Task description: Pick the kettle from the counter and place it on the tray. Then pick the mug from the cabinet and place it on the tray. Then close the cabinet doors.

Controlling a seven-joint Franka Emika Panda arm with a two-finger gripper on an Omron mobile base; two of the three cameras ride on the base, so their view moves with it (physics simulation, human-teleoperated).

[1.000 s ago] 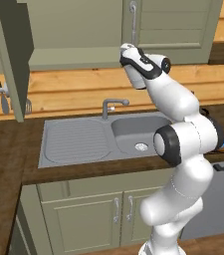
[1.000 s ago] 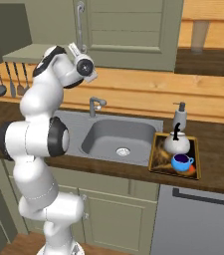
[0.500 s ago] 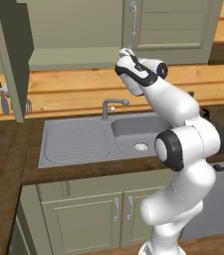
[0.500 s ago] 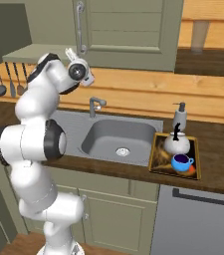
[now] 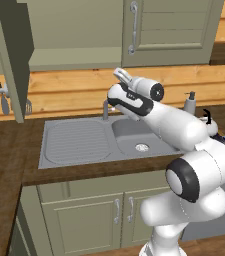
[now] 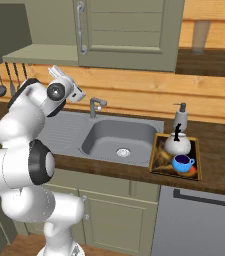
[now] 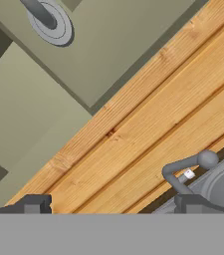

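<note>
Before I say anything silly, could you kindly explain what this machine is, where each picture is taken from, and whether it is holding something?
It is a white robot arm in a simulated kitchen. Two pictures come from cameras behind it, left and right; the third looks along its hand. Its fingers stand apart with nothing between them. On the counter, beside the sink, a tray carries the kettle and the blue mug. One cabinet door is shut; the other is open.

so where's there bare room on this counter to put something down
The ribbed drainer left of the sink basin is bare, as is the brown counter left of it and the stretch right of the tray. The tray itself has some room on its left side: the kettle and the mug stand on its right part, with the soap dispenser close behind.
</note>
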